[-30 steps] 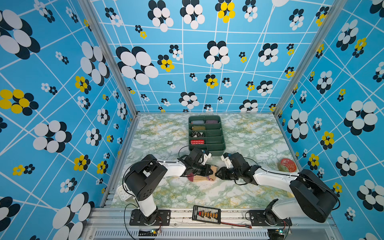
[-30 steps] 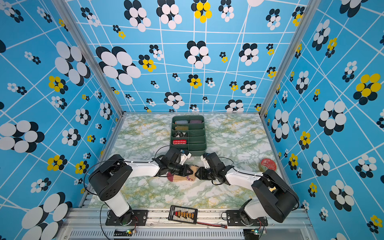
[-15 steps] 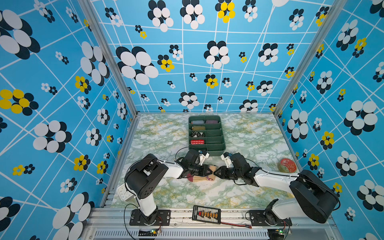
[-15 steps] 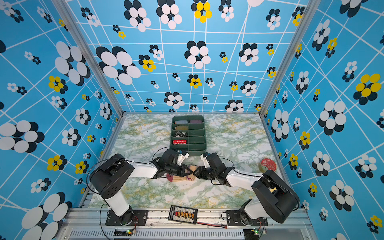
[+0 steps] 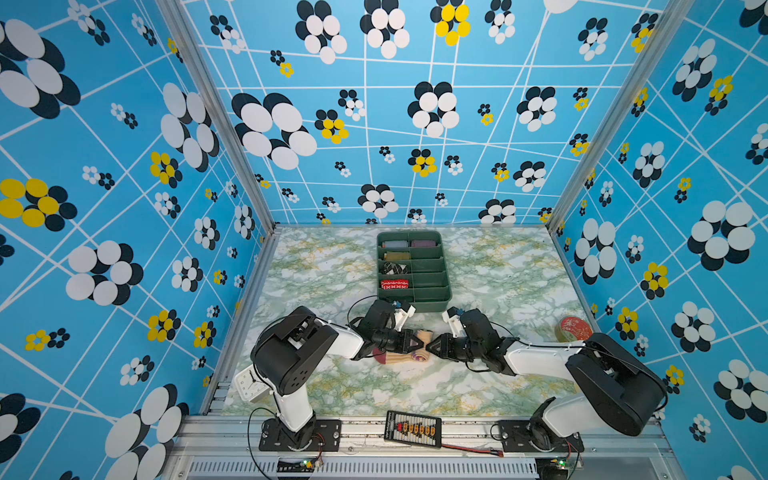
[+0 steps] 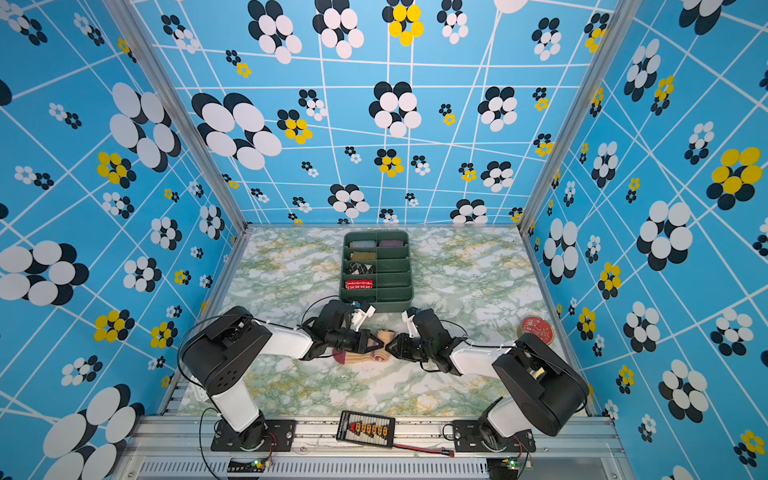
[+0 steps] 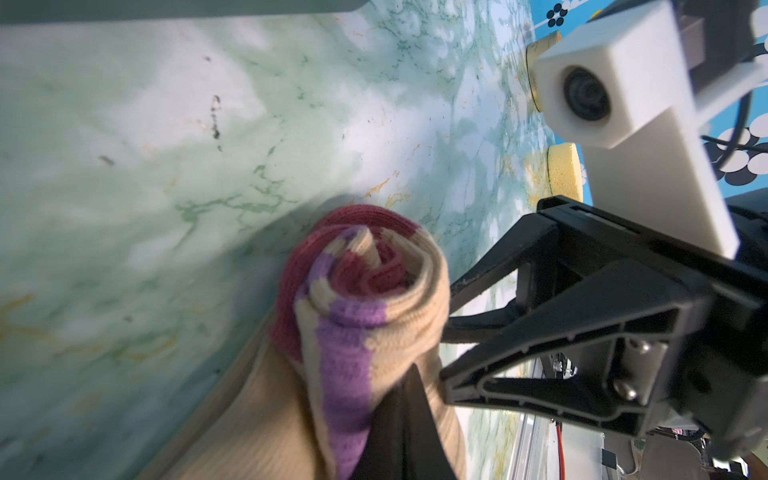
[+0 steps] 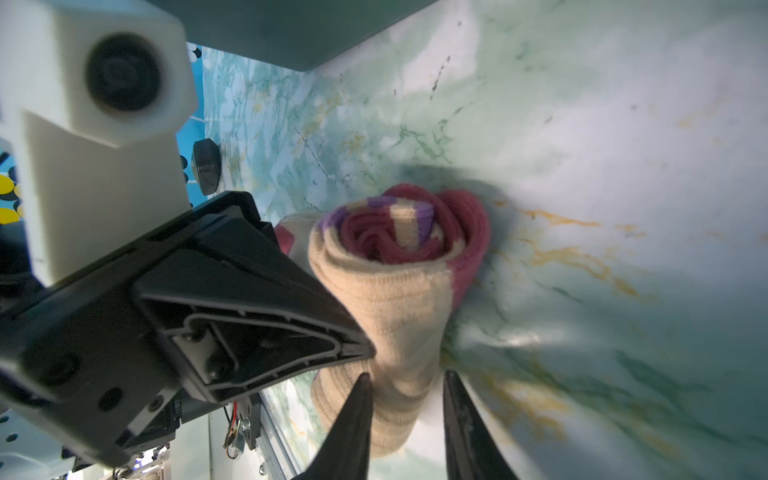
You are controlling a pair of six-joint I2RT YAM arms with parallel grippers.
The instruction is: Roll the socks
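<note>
Left wrist view gives me the roll end-on: the socks (image 7: 374,291) are wound partway, the dark red and purple cuff at the core of the spiral. They lie in the middle of the table (image 5: 498,270), nearer its front edge than its back. The roll sits at their right end, and the flat remainder runs toward the left edge. Its axis runs front to back, so by my judgement the rolling has to travel leftward. My left gripper (image 7: 409,386) has its fingers together, tip pressed into the cloth at the roll; I cannot tell whether any fabric is pinched. My right gripper (image 8: 405,378) stands astride the roll and seems to squeeze it to a waist. Both tips meet there, neither nearer. My left wrist hangs over the flat part, in the roll's path. The tray (image 5: 444,297) stands just behind both wrists, and the table in front is open.
</note>
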